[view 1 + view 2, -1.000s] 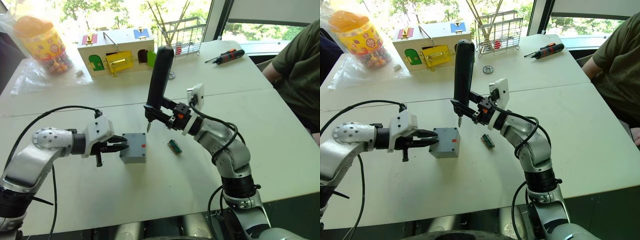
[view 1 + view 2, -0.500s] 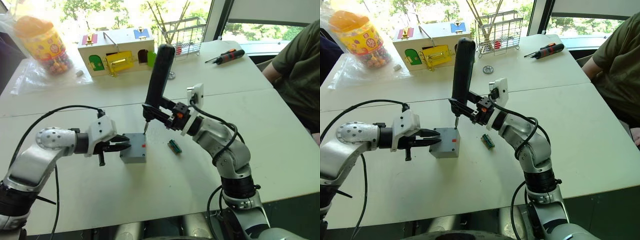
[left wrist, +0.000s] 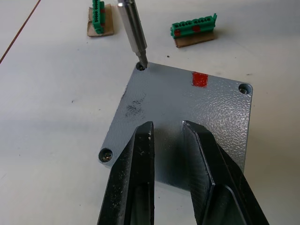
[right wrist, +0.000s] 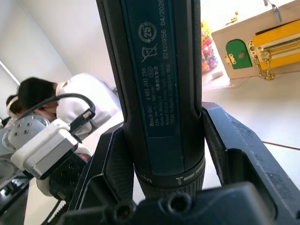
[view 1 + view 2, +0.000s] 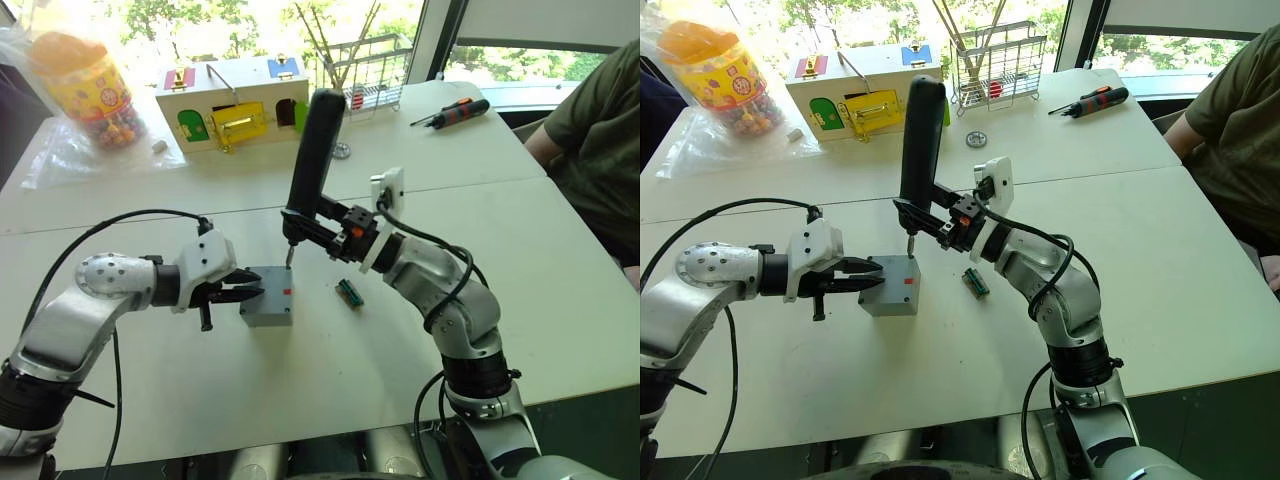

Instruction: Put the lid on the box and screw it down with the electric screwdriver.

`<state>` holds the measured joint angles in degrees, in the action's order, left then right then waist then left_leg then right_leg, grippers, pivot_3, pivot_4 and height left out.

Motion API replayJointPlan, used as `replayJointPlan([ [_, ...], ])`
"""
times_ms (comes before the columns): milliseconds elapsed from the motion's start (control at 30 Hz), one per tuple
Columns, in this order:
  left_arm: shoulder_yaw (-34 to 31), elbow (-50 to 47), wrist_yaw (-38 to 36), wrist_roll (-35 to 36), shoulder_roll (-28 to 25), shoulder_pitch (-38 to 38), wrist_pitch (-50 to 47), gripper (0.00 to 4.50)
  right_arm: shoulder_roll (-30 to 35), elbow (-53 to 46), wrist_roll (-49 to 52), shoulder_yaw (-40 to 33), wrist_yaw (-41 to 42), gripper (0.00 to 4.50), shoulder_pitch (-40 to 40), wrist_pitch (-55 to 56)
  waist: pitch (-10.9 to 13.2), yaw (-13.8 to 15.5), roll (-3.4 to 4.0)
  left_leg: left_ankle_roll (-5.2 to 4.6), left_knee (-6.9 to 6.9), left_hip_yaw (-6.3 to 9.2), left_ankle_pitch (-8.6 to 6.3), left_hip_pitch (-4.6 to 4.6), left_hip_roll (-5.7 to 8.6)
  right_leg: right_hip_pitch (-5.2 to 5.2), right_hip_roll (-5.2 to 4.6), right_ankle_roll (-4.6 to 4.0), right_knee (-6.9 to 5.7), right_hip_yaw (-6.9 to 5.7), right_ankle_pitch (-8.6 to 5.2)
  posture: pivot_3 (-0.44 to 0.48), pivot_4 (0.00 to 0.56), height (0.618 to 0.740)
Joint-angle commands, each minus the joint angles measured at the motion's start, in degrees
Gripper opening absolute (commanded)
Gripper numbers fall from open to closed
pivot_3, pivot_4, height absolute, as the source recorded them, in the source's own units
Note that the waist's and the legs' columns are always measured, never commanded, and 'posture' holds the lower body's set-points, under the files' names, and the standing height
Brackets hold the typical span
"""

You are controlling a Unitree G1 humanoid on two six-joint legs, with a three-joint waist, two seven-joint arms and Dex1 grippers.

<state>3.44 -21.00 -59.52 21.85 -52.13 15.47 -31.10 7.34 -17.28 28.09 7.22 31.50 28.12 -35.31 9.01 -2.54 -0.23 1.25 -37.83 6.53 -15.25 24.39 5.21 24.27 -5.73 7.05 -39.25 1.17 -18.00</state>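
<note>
Lid (image 3: 183, 112) seated on box (image 5: 268, 308). Right gripper (image 5: 335, 228) clamps electric screwdriver (image 5: 312, 150), bit in corner hole. Left gripper (image 3: 166, 140) slightly parted, empty, bracing lid. Screwing underway; remaining corners unconfirmed.

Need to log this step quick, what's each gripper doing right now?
Left gripper: open a little, fingers over the lid, not gripping it.
Right gripper: closed on the electric screwdriver.

Left tool (image 3: 166, 133) slightly parted; right tool (image 4: 161, 154) clamped, wrist raised.
</note>
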Motion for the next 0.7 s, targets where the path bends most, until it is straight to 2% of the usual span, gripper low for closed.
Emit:
replayJointPlan([
  [33,0.47,-0.87,0.32,-0.67,-0.01,0.28,-0.50,0.94,-0.11,-1.13,-0.65,0.95,0.59,1.84,0.69,2.76,0.00,0.00,0.00,0.00,0.00,0.00,0.00,0.00,0.00,0.00,0.00,0.00,0.00,0.00,0.00,0.000,0.150,0.740],
  [300,0.88,-1.01,0.47,-0.77,0.32,1.04,-0.97,0.94,1.43,0.22,-3.58,3.65,1.65,1.84,0.28,5.20,-0.01,-0.02,-0.01,0.00,-0.03,0.00,0.00,-0.02,0.00,-0.02,0.01,0.00,-0.01,0.00,0.00,0.000,0.150,0.740],
  [700,1.23,-1.52,0.84,-0.79,0.86,1.10,-1.31,0.94,2.47,1.95,-1.99,0.99,1.50,1.84,0.19,4.76,-0.02,0.04,-0.01,0.00,-0.05,0.01,0.00,-0.04,0.00,-0.07,0.02,0.00,-0.01,0.00,0.00,0.000,0.150,0.740],
])
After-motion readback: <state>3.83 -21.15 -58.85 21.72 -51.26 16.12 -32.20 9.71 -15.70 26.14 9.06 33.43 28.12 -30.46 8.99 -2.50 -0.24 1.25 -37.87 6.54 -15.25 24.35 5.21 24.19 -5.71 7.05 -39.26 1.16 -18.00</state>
